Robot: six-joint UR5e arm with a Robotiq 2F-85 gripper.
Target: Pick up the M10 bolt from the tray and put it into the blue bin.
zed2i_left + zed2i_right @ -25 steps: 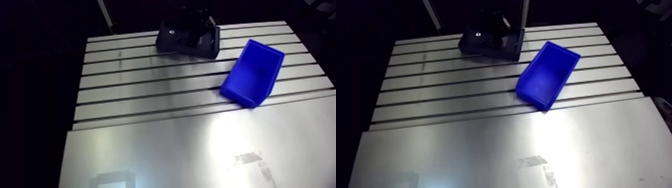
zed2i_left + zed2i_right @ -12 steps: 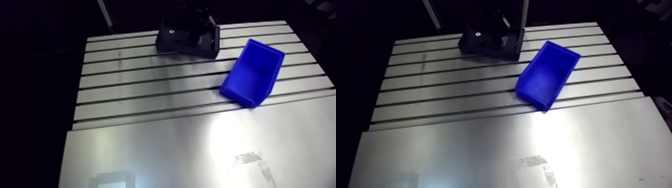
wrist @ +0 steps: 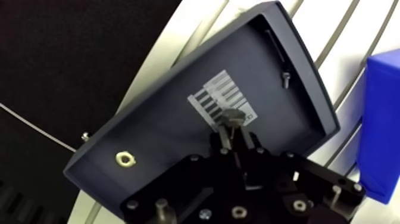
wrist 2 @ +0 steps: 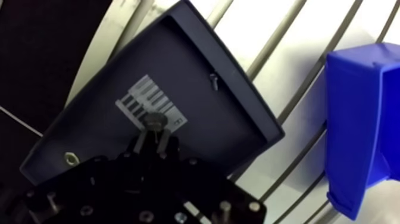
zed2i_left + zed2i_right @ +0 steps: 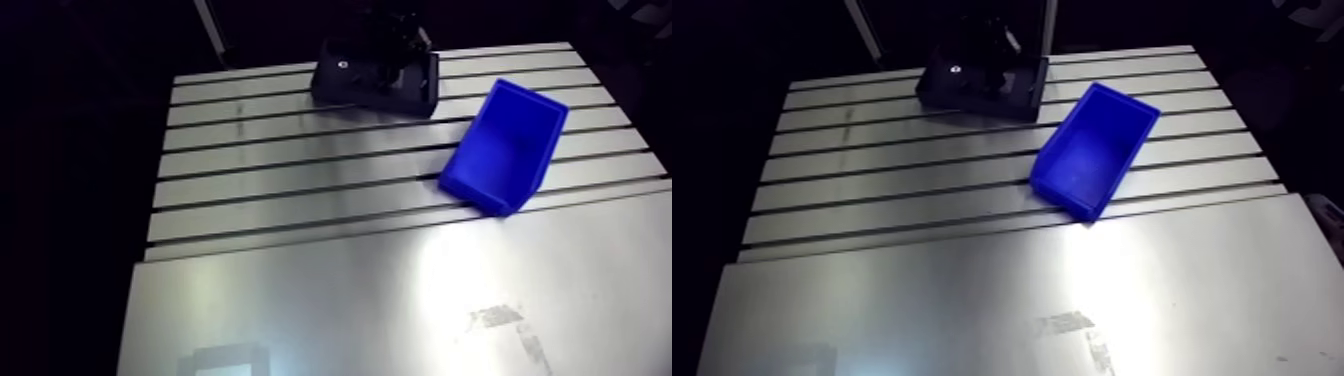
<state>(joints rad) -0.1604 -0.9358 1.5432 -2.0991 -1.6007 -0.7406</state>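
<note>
The dark tray (image 3: 178, 119) lies at the far edge of the slotted table, seen under the gripper in the wrist view. My gripper (image 3: 233, 128) hangs over the tray's white barcode label (image 3: 217, 95). Its fingers are shut on the M10 bolt (image 3: 233, 116), whose grey hex head shows just past the fingertips. The blue bin (image 5: 505, 145) stands empty on the table to the right of the tray, a short gap away. In the arm view the gripper (image 5: 395, 50) is a dark shape above the tray (image 5: 350, 85).
A brass nut (image 3: 125, 158) lies in one corner of the tray, and a small screw (image 3: 286, 77) rests near the wall on the bin's side. A smooth metal sheet (image 5: 400, 300) covers the near half of the table.
The gripper has risen slightly over the tray. The tray and the blue bin have not moved.
</note>
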